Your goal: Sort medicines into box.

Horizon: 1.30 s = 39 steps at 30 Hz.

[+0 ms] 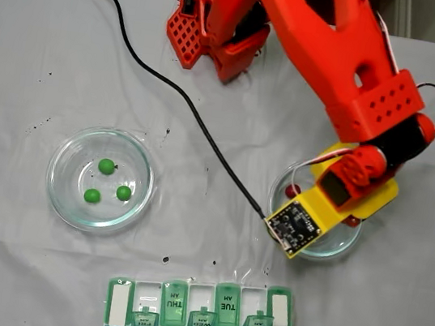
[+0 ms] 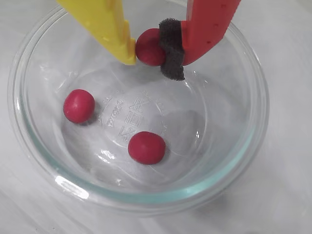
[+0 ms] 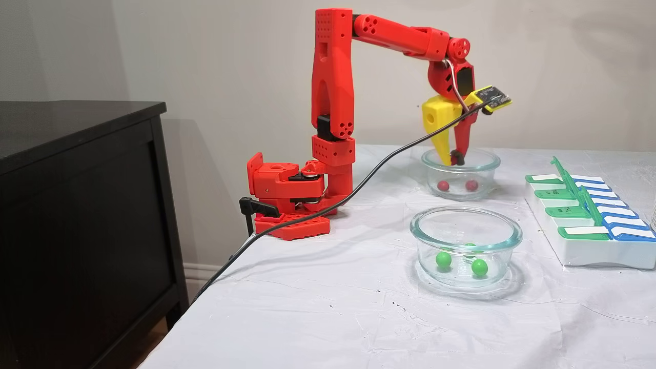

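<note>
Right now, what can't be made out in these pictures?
- Red pills' dish: fixed view from above, mostly covered by the arm and its camera board.
- Pill organizer: same view, blue row cut by the bottom edge.
- Lid lettering: side fixed view, too small.
- Held red pill: wrist view, partly hidden by the jaws.

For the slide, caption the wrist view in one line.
The claw pinches one red pill above two others lying in the glass dish.
</note>
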### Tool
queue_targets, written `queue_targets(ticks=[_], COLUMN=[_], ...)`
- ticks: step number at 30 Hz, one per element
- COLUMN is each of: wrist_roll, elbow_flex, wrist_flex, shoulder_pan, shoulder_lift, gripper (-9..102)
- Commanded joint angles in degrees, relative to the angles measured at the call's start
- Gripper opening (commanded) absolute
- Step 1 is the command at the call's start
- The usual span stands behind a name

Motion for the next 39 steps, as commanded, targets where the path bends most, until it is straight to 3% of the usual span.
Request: queue_targets(ticks=[1,17,27,39], wrist_roll=[-2.0,-12.6,-13.7,-13.0], elbow_flex=[-3.3,-2.0,-3.3,-13.6], wrist_flex=[1.2,-0.2,-7.8,-10.4], shoulder_pan=[1.5,15.4,21.1,23.4], shoulder_lift=[9.0,18.3,8.4,-3.6], gripper=[0,0,0,0])
